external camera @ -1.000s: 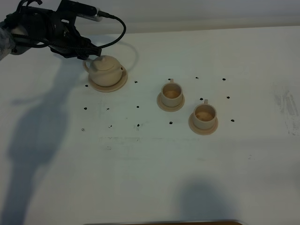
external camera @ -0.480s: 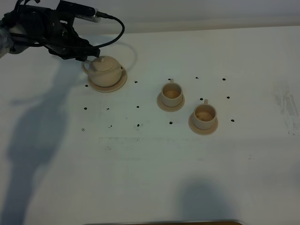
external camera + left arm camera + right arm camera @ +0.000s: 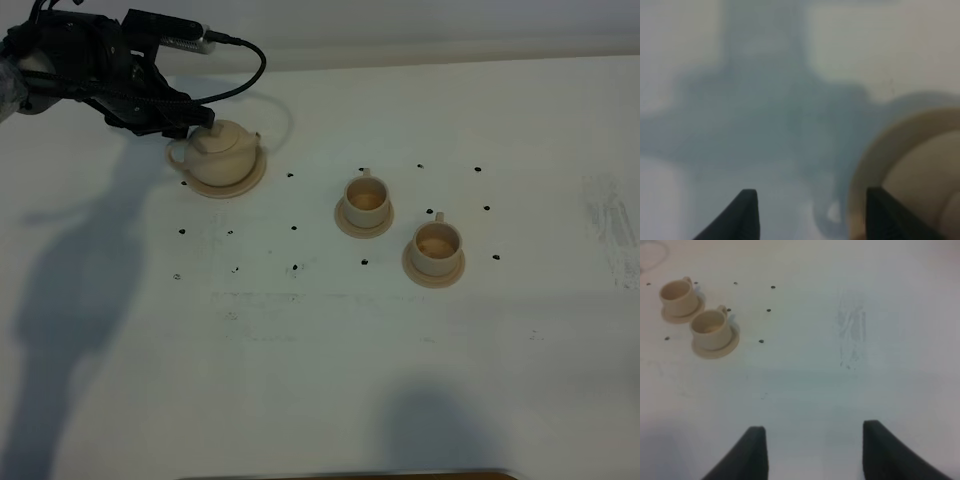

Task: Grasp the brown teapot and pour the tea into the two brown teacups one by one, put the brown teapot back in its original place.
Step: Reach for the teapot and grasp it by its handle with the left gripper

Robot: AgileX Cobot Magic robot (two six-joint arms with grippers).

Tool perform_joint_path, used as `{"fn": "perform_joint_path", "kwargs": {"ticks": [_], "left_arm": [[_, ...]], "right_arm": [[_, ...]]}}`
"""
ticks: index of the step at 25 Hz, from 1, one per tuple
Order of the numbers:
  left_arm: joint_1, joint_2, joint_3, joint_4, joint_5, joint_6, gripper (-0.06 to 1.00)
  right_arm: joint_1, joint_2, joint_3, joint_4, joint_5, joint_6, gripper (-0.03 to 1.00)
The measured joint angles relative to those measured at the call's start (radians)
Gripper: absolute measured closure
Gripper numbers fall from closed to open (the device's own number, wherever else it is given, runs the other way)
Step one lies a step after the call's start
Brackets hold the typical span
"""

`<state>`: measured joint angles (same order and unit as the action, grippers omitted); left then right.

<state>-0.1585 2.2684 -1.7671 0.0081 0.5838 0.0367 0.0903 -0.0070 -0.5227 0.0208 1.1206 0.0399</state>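
Evidently pouring done, we judge. White table point(image 3: 330, 380) carries all. Our right gripper point(image 3: 813, 427) spread, empty; left gripper point(image 3: 810, 192), far left, jaws wide, gripping nothing, hovers just beside brown teapot point(image 3: 222, 150), seated on wide saucer point(image 3: 238, 187). Far teacup point(image 3: 367, 196) and near teacup point(image 3: 437, 243), right of teapot, look empty inside.

One teapot point(image 3: 222, 150); two teacups point(image 3: 367, 196) point(image 3: 437, 243); three saucers point(image 3: 226, 190) point(image 3: 362, 231) point(image 3: 432, 281); one white table point(image 3: 300, 380)

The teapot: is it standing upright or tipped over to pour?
Upright. The teapot sits level on its saucer, with the lid on top and the spout pointing sideways rather than down.
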Motion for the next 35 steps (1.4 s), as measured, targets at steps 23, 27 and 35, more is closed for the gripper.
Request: {"fn": "perform_joint_path", "kwargs": {"ticks": [23, 27, 35], "left_arm": [[0.0, -0.024, 0.0, 0.023, 0.105, 0.023, 0.49], [0.0, -0.03, 0.0, 0.04, 0.108, 0.026, 0.49], [0.014, -0.069, 0.0, 0.059, 0.133, 0.028, 0.49]], "right_arm": [[0.0, 0.0, 0.0, 0.0, 0.0, 0.0, 0.53], [0.0, 0.0, 0.0, 0.0, 0.0, 0.0, 0.53], [0.0, 0.0, 0.0, 0.0, 0.0, 0.0, 0.53]]}}
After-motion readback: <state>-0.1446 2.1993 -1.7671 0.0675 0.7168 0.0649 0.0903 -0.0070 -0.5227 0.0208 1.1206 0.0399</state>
